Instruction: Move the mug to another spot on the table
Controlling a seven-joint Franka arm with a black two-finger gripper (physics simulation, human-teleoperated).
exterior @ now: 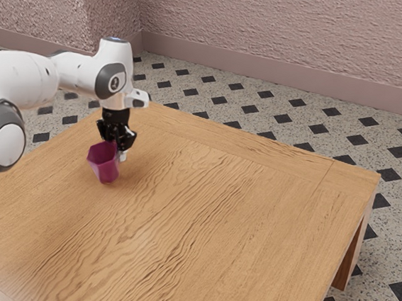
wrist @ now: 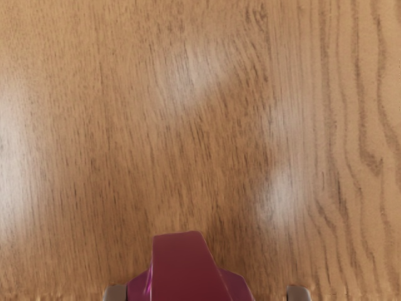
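One magenta mug (exterior: 104, 162) is clamped between the two fingers of the black gripper (exterior: 120, 153). It is held tilted just below and beside the fingertips, low at the wooden table (exterior: 216, 216); whether its base touches the wood cannot be told. One mug, one gripper and one table are counted.

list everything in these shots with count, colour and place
mug: one, magenta, tilted, on the far part of the table toward the exterior view's left, directly under the pincer
table: one, light brown wood, low, taking up most of the foreground
floor: one, pale speckled with black diamonds, around the table
wall: pinkish, rough, behind the table
arm: one, white and grey, entering from the exterior view's left
pincer: one, black, at the mug's rim
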